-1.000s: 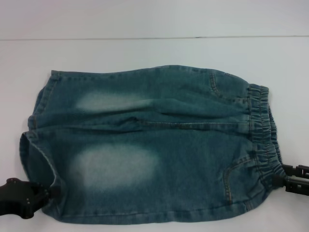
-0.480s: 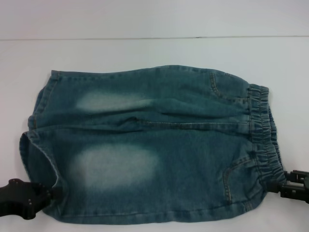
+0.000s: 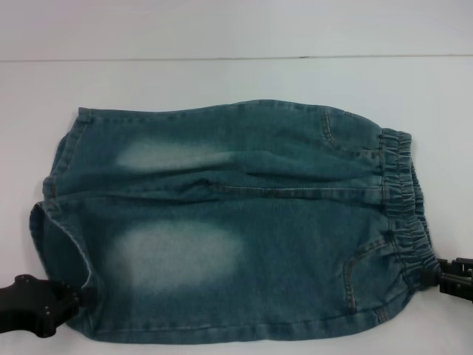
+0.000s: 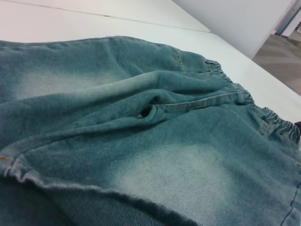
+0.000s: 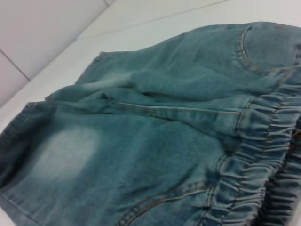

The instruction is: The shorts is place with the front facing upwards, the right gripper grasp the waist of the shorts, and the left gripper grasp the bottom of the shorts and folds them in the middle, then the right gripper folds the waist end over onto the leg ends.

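Head view, robot hardware visible at two places only.

Left gripper [image 3: 74,297], at 8 o'clock of the picture: matte black, rounded lumpy housing that narrows toward the tip. Small round recesses on its upper face, possibly screws; cannot confirm.

Right gripper [image 3: 436,275], at 4 o'clock: matte black, boxier, with stepped angular edges and a narrow horizontal slot between two blocks.

No robot parts in either wrist view.

You see the shorts [image 5: 141,141] spread front-up on the white table [image 5: 141,21], their crinkled waistband [image 5: 263,155] close to the camera, a curved pocket seam [image 5: 160,202] beside it, and a pale faded patch [image 5: 66,150] on one leg.
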You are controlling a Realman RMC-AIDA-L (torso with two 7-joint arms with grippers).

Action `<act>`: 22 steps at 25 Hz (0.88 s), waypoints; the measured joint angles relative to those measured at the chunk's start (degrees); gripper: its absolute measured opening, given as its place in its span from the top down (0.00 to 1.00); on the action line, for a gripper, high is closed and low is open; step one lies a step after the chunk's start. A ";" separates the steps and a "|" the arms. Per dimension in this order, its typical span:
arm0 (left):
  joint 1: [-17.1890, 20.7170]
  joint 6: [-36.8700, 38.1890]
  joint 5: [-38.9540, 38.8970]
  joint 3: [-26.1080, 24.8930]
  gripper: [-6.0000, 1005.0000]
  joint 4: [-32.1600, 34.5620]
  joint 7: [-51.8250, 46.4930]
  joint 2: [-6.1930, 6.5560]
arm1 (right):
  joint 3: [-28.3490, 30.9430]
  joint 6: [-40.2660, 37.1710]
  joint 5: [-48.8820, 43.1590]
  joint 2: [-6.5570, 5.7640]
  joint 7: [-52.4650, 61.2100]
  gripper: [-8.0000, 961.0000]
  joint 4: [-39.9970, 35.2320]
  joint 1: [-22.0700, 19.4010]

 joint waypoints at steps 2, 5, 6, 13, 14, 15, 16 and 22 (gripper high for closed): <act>0.00 0.06 -0.02 0.00 0.98 -0.11 0.07 0.00 | 0.00 -0.29 0.01 0.03 -0.10 0.46 -0.04 0.06; -0.09 0.26 -0.29 0.00 0.98 -0.13 0.09 0.00 | 0.25 -1.64 0.17 0.03 -0.77 0.66 -0.05 0.14; -0.11 0.30 -0.45 0.00 0.98 -0.14 0.10 0.00 | 0.38 -2.25 0.29 0.05 -1.13 0.78 -0.05 0.14; -0.34 0.40 -0.70 0.00 0.98 -0.17 0.10 0.00 | 0.17 -3.53 0.53 0.40 -2.25 0.89 -0.13 0.47; -0.39 0.40 -0.71 0.00 0.98 -0.17 0.10 0.00 | 0.17 -3.54 0.54 0.40 -2.16 0.91 -0.14 0.47; -0.44 0.40 -0.73 0.00 0.98 -0.17 0.10 0.00 | 0.27 -3.65 0.54 0.37 -2.00 0.93 -0.14 0.47; -0.48 0.40 -0.76 0.00 0.98 -0.18 0.10 0.00 | 0.44 -3.79 0.55 0.32 -1.78 0.94 -0.14 0.47; -0.68 0.25 -2.67 -0.42 0.98 -0.09 0.23 0.05 | 5.36 -5.56 0.83 -0.21 1.36 0.96 -0.07 1.26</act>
